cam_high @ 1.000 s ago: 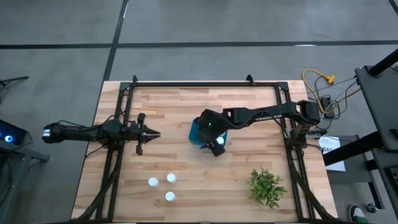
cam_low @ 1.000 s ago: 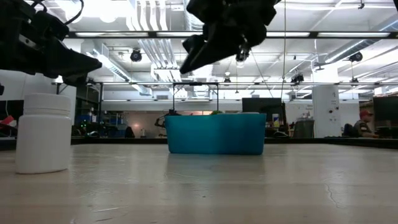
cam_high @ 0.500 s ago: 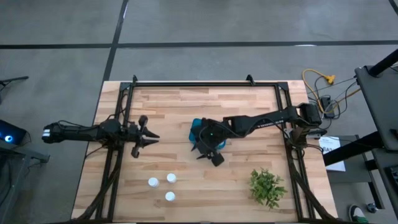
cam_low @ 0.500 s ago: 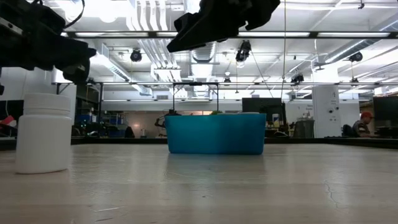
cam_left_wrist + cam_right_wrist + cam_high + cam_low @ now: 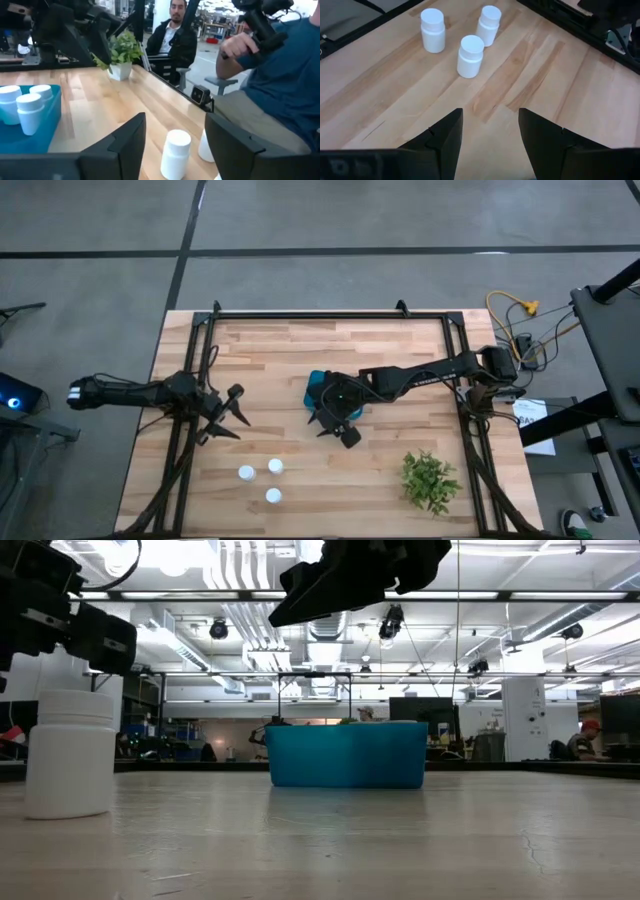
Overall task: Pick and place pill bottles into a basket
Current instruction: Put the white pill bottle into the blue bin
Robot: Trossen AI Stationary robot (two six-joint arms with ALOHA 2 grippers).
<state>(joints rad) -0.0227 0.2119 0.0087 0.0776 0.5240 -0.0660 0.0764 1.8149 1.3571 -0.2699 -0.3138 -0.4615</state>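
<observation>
My left gripper (image 5: 232, 412) open, empty, near table's left side. Three pill bottles (image 5: 262, 480) stand upright toward front edge, just ahead of it, bare wood around. Left arm nearer. My right gripper (image 5: 334, 426) open, empty, at blue basket (image 5: 314, 390) mid-table; bottles inside already.
</observation>
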